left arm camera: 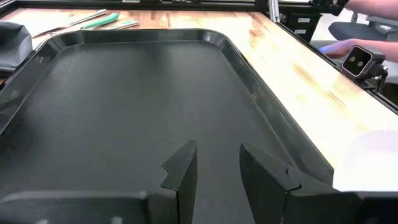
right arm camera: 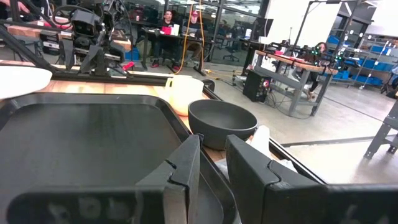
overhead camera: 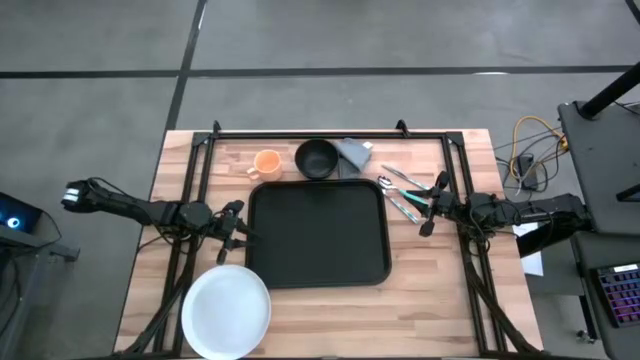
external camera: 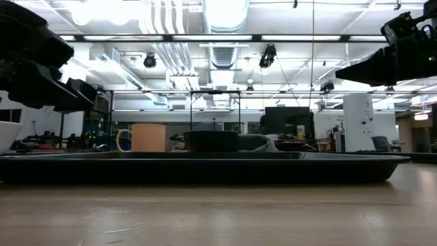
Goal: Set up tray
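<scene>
The black tray (overhead camera: pixel 318 232) lies flat in the middle of the table with nothing on it. It fills the left wrist view (left arm camera: pixel 137 106) and shows in the right wrist view (right arm camera: pixel 81 137) and the low view (external camera: pixel 205 167). My left gripper (overhead camera: pixel 240 228) (left arm camera: pixel 217 168) hovers open at the tray's left rim, above the surface. My right gripper (overhead camera: pixel 428 212) (right arm camera: pixel 212 158) hovers open just off the tray's right rim, beside the green-handled cutlery (overhead camera: pixel 400 197). Neither touches anything.
A round white plate (overhead camera: pixel 226 310) lies near the tray's near-left corner. An orange cup (overhead camera: pixel 267 165), a black bowl (overhead camera: pixel 317 158) and a grey cloth (overhead camera: pixel 352 152) stand along the tray's far edge. Black frame rails (overhead camera: pixel 190 200) run along the table's sides. People sit in the room behind.
</scene>
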